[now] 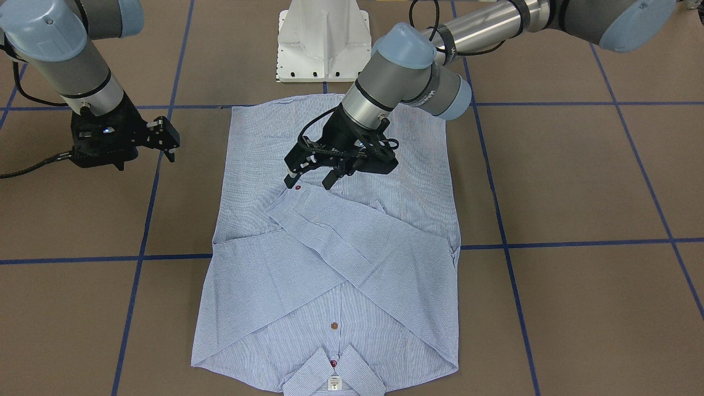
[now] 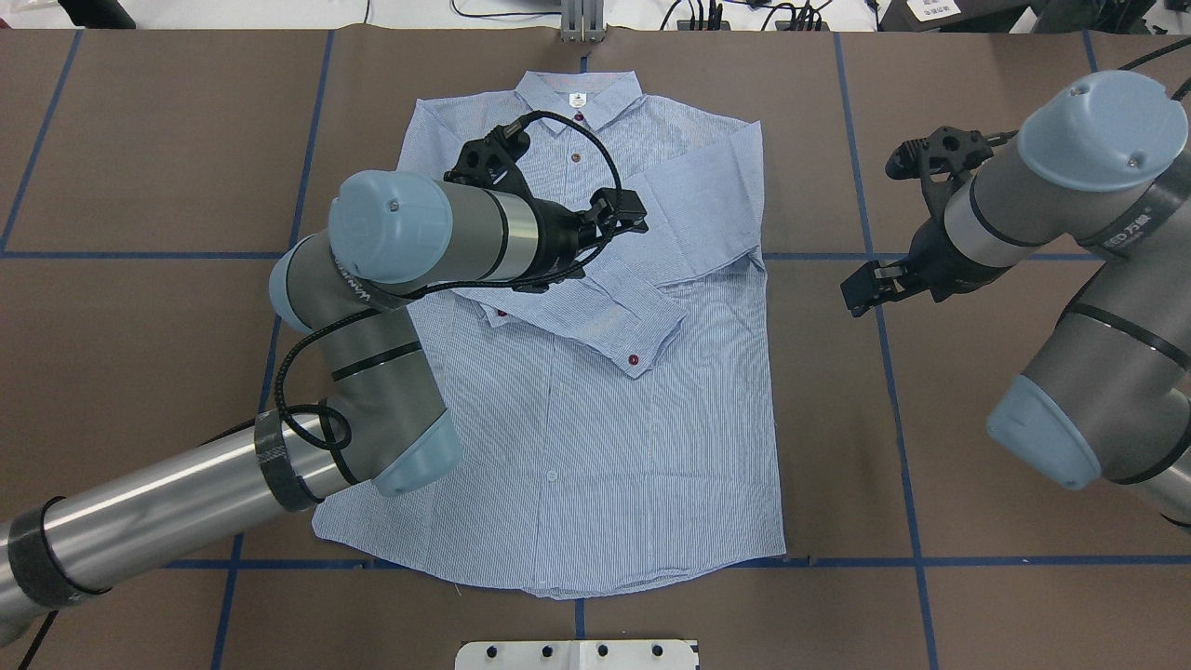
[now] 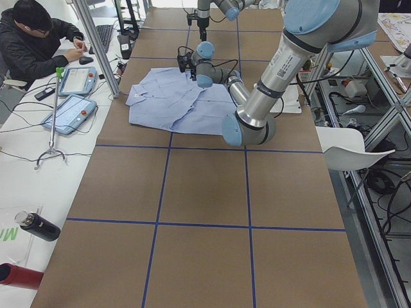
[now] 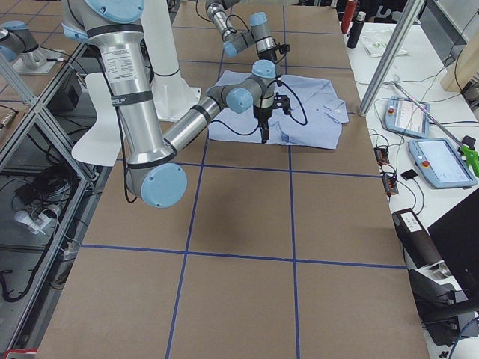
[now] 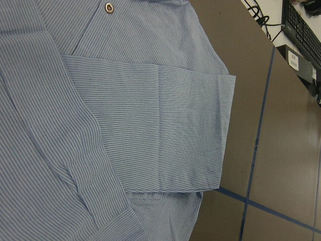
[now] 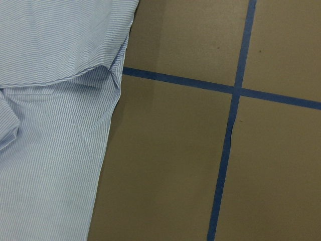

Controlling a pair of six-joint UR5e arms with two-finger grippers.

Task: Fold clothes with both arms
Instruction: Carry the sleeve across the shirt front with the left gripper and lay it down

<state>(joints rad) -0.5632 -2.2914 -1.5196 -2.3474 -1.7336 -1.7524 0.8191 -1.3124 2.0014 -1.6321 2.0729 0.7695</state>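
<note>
The shirt is laid flat, front up, at the centre of the worktop, collar toward the bottom edge of the front-facing view. Both sleeves have been crossed over the chest, so the sleeve folds are judged done; the body is yet to be folded. The left arm is moving high above the shirt at frame centre, jaws apart and empty. The right arm is parked off the cloth at upper left; its jaws are apart.
</note>
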